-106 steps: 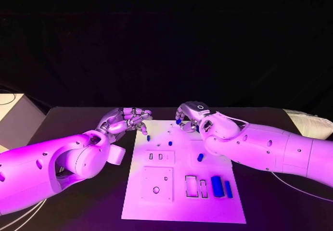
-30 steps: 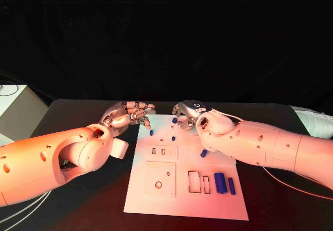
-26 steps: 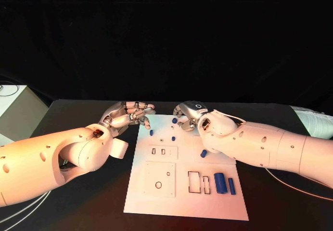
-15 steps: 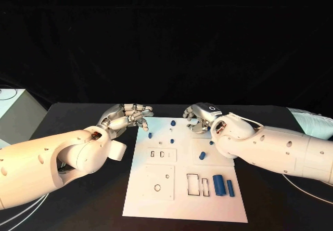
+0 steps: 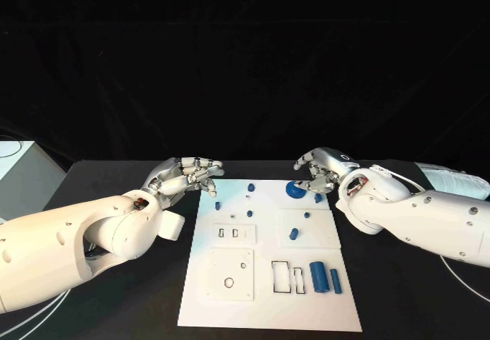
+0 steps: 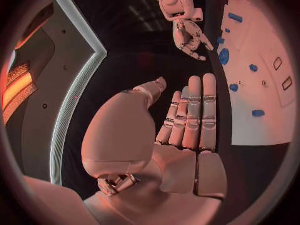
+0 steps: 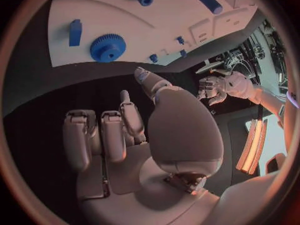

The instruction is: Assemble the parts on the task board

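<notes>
Now the flat white task board lies mid-bench, a toothed blue plastic gear at its far edge. Beside it, right robot hand and left robot hand hover loosely curled, empty.

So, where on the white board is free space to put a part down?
Free: the task board's near strip, below the square plate and two long blue parts. Crowded: the far end, around the blue gear and both hands.

I see the black table under the work area. At its far left edge stands a pale box-shaped unit. At the far right edge lies a white ribbed object, partly cut off.
</notes>
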Action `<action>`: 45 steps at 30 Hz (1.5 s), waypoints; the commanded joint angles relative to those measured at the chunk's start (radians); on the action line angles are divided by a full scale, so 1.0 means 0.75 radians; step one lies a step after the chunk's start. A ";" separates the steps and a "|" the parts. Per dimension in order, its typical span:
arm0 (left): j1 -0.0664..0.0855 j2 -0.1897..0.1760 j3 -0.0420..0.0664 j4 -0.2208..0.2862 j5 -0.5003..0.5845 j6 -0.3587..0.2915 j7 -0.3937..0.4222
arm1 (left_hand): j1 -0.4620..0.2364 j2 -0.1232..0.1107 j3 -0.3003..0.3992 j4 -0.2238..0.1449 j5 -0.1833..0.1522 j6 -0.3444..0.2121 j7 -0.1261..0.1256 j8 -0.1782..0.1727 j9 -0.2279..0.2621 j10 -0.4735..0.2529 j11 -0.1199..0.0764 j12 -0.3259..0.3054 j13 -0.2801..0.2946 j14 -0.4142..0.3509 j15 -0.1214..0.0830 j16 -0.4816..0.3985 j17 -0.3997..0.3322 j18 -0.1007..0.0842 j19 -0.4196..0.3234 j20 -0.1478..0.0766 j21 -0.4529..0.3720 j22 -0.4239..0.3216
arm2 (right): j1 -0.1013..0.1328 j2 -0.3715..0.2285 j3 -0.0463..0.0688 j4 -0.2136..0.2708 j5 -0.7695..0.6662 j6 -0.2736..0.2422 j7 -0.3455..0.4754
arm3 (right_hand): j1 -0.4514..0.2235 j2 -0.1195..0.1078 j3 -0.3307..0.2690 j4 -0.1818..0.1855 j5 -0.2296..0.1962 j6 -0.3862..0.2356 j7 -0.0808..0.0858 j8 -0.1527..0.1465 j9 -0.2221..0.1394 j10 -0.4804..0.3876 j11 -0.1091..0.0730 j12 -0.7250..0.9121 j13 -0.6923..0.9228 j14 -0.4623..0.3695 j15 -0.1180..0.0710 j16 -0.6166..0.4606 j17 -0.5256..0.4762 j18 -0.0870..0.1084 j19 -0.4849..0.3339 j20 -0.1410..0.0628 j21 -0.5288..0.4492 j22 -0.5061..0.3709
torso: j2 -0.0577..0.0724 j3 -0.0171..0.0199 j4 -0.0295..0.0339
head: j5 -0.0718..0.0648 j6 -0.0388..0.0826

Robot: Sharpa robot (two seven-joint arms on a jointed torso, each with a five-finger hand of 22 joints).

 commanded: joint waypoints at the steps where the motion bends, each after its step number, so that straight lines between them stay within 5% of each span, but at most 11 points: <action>1: 0.001 0.004 0.001 -0.002 0.004 0.037 0.018 | -0.014 0.001 0.004 0.000 0.001 -0.006 0.017 -0.009 0.002 0.001 0.008 -0.008 0.002 -0.008 -0.002 0.008 0.002 0.017 -0.009 0.001 0.009 0.002 | 0.002 0.003 0.001 -0.024 0.132 0.094 -0.033 | 0.008 0.020 -0.097 0.038 0.009 -0.027 0.016 0.003 -0.002 0.103 0.009 0.189 0.258 0.116 0.025 0.062 0.242 -0.032 0.109 0.016 0.034 0.284 | -0.001 0.0023 0.0013 | -0.001 0.000; 16: 0.001 0.007 0.001 -0.004 0.004 0.041 0.016 | -0.013 0.002 0.005 -0.001 0.001 -0.006 0.016 -0.008 0.002 0.002 0.007 -0.008 0.002 -0.007 -0.003 0.009 0.003 0.017 -0.009 0.001 0.010 0.003 | 0.000 0.072 0.001 -0.147 0.209 0.204 -0.127 | 0.053 0.039 -0.187 0.080 0.034 -0.048 0.027 0.015 -0.004 0.166 0.026 0.261 0.339 0.138 0.041 0.103 0.354 -0.047 0.138 0.032 0.078 0.344 | 0.004 0.0006 0.0028 | -0.003 -0.010; 24: 0.001 0.008 0.001 -0.004 0.004 0.042 0.016 | -0.013 0.002 0.005 -0.001 0.001 -0.006 0.016 -0.008 0.002 0.002 0.007 -0.008 0.002 -0.007 -0.003 0.009 0.003 0.017 -0.009 0.001 0.010 0.003 | -0.010 0.098 0.000 -0.149 0.209 0.244 -0.141 | 0.055 0.044 -0.193 0.089 0.033 -0.040 0.026 0.022 -0.002 0.169 0.025 0.265 0.344 0.138 0.042 0.104 0.354 -0.049 0.141 0.033 0.082 0.349 | 0.006 0.0040 0.0043 | -0.001 -0.019; 45: 0.001 0.007 0.001 -0.006 0.004 0.040 0.014 | -0.013 0.003 0.007 -0.003 0.001 -0.004 0.015 -0.007 0.003 0.004 0.006 -0.007 0.002 -0.007 -0.004 0.012 0.004 0.018 -0.012 0.001 0.016 0.006 | -0.016 0.115 -0.002 -0.169 0.211 0.275 -0.151 | 0.069 0.065 -0.178 0.107 0.059 -0.021 0.022 0.039 0.000 0.174 0.022 0.269 0.349 0.138 0.040 0.104 0.354 -0.049 0.141 0.033 0.083 0.350 | 0.006 0.0025 0.0045 | -0.002 -0.022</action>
